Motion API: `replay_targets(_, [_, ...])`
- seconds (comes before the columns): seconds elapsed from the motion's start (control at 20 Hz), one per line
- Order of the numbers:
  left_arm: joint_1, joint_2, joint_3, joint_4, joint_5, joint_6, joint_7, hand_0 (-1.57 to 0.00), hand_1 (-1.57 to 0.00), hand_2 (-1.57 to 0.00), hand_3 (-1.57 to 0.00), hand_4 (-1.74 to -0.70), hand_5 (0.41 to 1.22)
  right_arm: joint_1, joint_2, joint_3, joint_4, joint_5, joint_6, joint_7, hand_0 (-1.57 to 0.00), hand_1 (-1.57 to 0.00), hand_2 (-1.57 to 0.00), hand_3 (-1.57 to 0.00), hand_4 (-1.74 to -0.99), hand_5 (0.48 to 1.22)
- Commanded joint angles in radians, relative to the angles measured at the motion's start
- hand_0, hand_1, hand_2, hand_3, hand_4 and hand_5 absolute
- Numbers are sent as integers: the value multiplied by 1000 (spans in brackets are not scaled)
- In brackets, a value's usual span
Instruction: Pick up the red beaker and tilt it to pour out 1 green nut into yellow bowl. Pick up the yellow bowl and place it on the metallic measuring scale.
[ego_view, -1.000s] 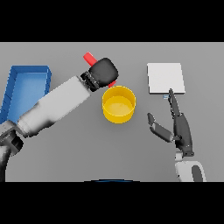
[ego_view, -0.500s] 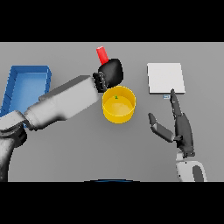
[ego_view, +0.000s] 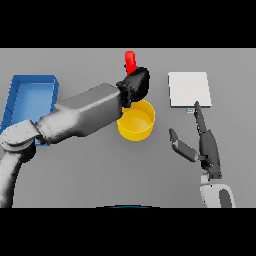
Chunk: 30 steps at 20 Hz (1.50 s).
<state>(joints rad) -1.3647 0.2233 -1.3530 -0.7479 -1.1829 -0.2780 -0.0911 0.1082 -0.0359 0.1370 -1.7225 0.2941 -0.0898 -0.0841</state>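
The grey table (ego_view: 90, 175) carries everything. At its nine o'clock edge lies a blue tray (ego_view: 30, 95), partly covered by the left arm, which reaches across from the lower left toward the centre. At two o'clock sits the metallic measuring scale (ego_view: 188, 89), a pale flat square with a small tab on its near edge. Near the table's centre stands the yellow bowl (ego_view: 136, 120); no green nut can be made out inside it just now.

The left hand (ego_view: 135, 86) hangs just beyond the bowl's far rim, its fingers curled tight round the red beaker (ego_view: 130, 61), only the base of which shows above the hand, at twelve o'clock from the bowl. The beaker is tipped well over, its base pointing away from the bowl. The right hand (ego_view: 202, 145) waits at about four o'clock from the bowl, near the scale's near edge and apart from both, its fingers straight and its thumb spread wide, holding nothing.

The step in hand appears to be the end of the pour: the beaker is lifted and brought over the bowl, and is now being turned back upright. The next move likely calls for turning the beaker fully upright and taking it away from the bowl, as the one nut is already out.

No brand, label or writing can be read anywhere.
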Motion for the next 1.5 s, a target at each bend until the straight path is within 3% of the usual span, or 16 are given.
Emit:
replay_targets(0.0, [-9,-2,-9,3,0,0,-4,-1571,-1571,-1571,-1571,-1720,1221,-5,-5,-9,8,-14,7,-6,1,1,1,1,-1154,635])
replay_targets(0.1, [-65,5,-19,16,6,1,-45,-1571,-1571,-1571,-1571,-1721,1221,17,-3,-5,-5,-22,15,-26,1,1,1,1,-1153,636])
replay_targets(0.3, [-192,45,1,95,31,38,-43,-1571,-1571,-1571,-1571,-1725,1221,3,-3,-5,8,-26,17,-46,1,1,1,1,-1154,654])
replay_targets(0.4, [-245,75,44,162,72,89,-47,-1571,-1571,-1571,-1179,-1731,1221,-2,2,5,9,-11,11,-49,1,1,1,1,-1160,660])
replay_targets(0.65, [-344,140,301,383,314,127,24,-1571,-1571,-1571,-1443,-1732,1221,-6,-1,4,8,-16,17,-36,1,1,1,1,-1152,652])
replay_targets(0.85, [-322,240,561,508,605,153,110,-1571,-1571,-1571,-1402,-1737,1221,-23,0,15,24,24,-6,-26,1,1,1,1,-1142,630])
replay_targets(1.0, [-270,311,690,577,774,211,149,-1571,-1571,-1571,-1458,-1739,1221,-37,7,-4,40,-55,35,-64,1,1,1,1,-1093,623])
replay_targets(1.1, [-203,357,749,601,871,261,167,-1571,-1571,-1571,-1499,-1740,1221,-49,5,-7,34,-70,43,-57,1,1,1,1,-1081,631])
replay_targets(1.2, [-122,381,794,610,960,317,186,-1571,-1571,-1571,-1525,-1740,1221,-46,-6,-10,41,-81,59,-52,1,1,1,1,-1106,642])
replay_targets(1.4, [0,411,860,589,1106,405,340,-1571,-1571,-1571,-1552,-1741,1221,-52,-3,-1,44,-84,70,-65,1,1,1,1,-1157,666])
replay_targets(1.45, [37,424,880,557,1145,425,350,-1571,-1571,-1571,-1556,-1741,1221,-55,-6,-2,48,-78,68,-60,1,1,1,1,-1165,672])
